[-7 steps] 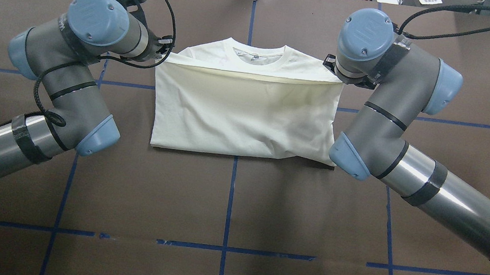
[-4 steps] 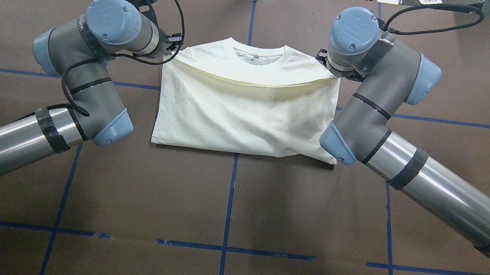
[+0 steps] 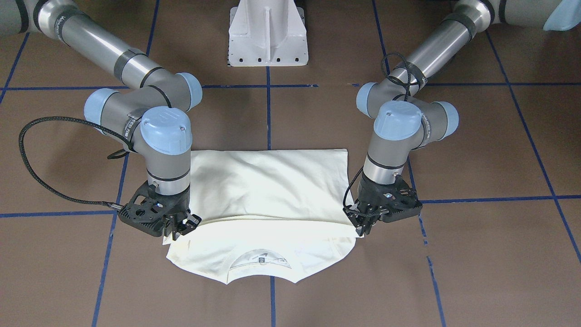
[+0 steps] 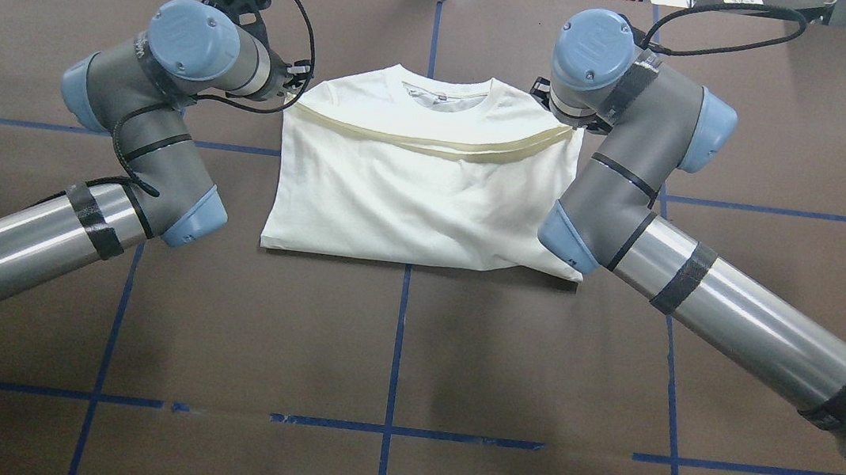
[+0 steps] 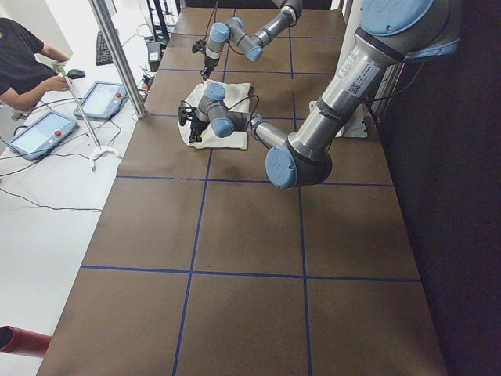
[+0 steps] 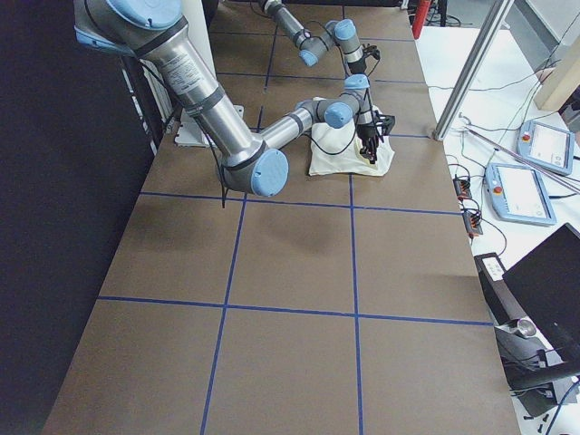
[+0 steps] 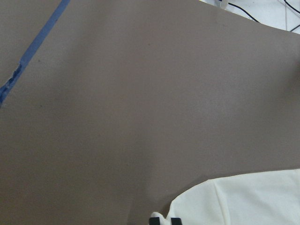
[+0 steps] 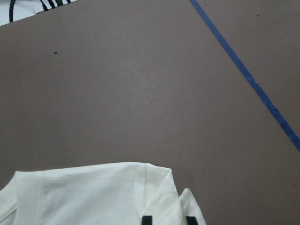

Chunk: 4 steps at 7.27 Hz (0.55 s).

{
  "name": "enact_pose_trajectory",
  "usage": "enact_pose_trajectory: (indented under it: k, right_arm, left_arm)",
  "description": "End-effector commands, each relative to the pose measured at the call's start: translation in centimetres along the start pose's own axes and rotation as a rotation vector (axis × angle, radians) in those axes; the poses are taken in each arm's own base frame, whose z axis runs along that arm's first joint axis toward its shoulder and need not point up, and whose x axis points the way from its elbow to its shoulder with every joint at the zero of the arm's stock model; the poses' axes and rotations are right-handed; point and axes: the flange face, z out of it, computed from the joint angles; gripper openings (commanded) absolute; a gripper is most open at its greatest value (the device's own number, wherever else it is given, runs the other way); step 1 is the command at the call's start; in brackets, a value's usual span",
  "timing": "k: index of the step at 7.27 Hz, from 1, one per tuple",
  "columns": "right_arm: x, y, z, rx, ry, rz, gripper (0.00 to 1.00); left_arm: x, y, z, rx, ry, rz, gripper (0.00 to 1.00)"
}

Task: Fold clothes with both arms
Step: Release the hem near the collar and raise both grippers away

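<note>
In the front-facing view the T-shirt (image 3: 268,190) lies on the table (image 3: 476,254), lower middle of the frame, collar (image 3: 261,268) toward the bottom edge. The right gripper (image 3: 179,228) is at its left side, the left gripper (image 3: 363,225) at its right, seemingly each on a folded-over corner. The pedestal (image 3: 268,32) stands top centre.

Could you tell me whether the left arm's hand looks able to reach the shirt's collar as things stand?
Probably yes: the collar lies uncovered close beside the left hand, nothing between them. But that hand is only just opening at the shirt, so it must let go first.
</note>
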Motion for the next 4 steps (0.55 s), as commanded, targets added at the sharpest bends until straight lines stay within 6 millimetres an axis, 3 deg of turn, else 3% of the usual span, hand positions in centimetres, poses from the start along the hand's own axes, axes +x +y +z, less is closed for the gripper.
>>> enact_pose_trajectory:
  k: [1,2,3,4]
  right_arm:
    - [-0.2,0.2,-3.5,-0.078,-0.073,0.006,0.54]
    - [2.4,0.9,-4.8,-0.11,-0.105,0.003,0.58]
    - [5.4,2.0,-4.6,-0.122,-0.103,-0.002,0.63]
    - [9.3,4.9,-4.5,-0.147,-0.1,0.012,0.66]
  left_arm:
    - [0.7,-1.8,-2.0,0.023,0.047,-0.01,0.45]
    - [0.6,-2.6,-3.0,0.035,0.059,-0.014,0.47]
    - [0.0,-3.8,-3.6,0.034,0.064,-0.023,0.47]
    - [-1.7,-4.6,-5.1,-0.014,0.105,-0.029,0.47]
